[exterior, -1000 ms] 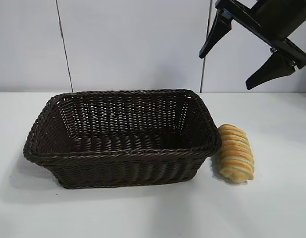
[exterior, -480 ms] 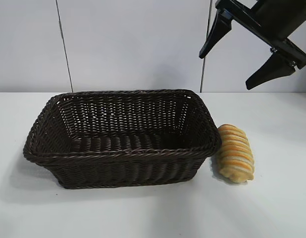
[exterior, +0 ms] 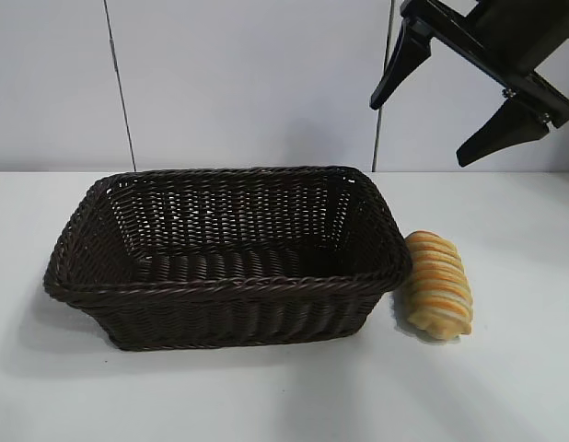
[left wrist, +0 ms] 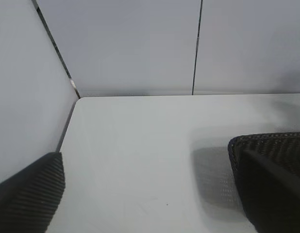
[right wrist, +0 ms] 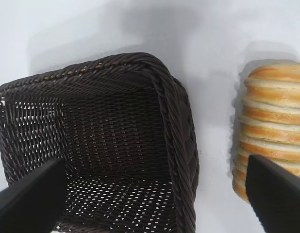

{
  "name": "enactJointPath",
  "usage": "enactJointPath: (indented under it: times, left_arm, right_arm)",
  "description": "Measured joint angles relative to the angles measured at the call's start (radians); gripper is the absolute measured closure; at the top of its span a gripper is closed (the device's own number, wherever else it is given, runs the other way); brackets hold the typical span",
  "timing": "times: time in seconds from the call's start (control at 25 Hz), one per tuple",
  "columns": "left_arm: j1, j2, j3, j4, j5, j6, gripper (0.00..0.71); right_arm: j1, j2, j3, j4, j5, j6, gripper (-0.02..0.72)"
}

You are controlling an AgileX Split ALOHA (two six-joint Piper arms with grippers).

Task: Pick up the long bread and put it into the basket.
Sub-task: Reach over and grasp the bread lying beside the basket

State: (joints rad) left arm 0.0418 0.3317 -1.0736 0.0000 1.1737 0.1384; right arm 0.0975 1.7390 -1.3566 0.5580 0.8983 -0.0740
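On the white table (exterior: 266,396), toward the left of the exterior view, stands the basket (exterior: 225,255), a large rectangular piece of dark brown wicker with sloping sides and a braided rim. Nothing lies inside it; the woven floor and inner walls show bare in both the exterior and the right wrist view. It casts a soft shadow to its left on the tabletop.

Just beside the basket's right end lies the long bread (exterior: 436,283), an oblong golden-tan loaf with crosswise ridges striped orange-brown and pale cream. It rests flat on the table, its long axis running roughly away from the camera, its near-left edge very close to the basket's corner; whether the two touch cannot be told. From the right wrist camera the loaf (right wrist: 271,126) sits outside the basket's braided rim (right wrist: 181,145), with a strip of bare table between them.

Above and behind the bread, in the upper right of the exterior view, hangs the right gripper (exterior: 459,129), its two black fingers spread wide apart and empty, tilted downward toward the basket and loaf. It is well above both.

The left gripper (left wrist: 145,194) appears only in its own wrist view: its two textured black fingers stand far apart with nothing between them, over bare table near the corner of the pale wall panels (left wrist: 130,43).
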Motion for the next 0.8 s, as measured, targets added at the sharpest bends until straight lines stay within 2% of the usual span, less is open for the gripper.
enactJointPath:
  times: [0.28, 0.56, 0.8]
  left_arm:
    - [-0.001, -0.193, 0.257, 0.000, 0.008, 0.001, 0.017]
    - [-0.001, -0.213, 0.445, 0.000, 0.037, -0.063, 0.017]
    - [-0.001, -0.213, 0.545, -0.007, 0.023, -0.081, 0.017]
  right_arm:
    - [0.000, 0.000, 0.000, 0.000, 0.001, -0.010, 0.008]
    - [0.000, 0.000, 0.000, 0.000, 0.001, -0.022, 0.008]
    - [0.000, 0.000, 0.000, 0.000, -0.001, -0.024, 0.008]
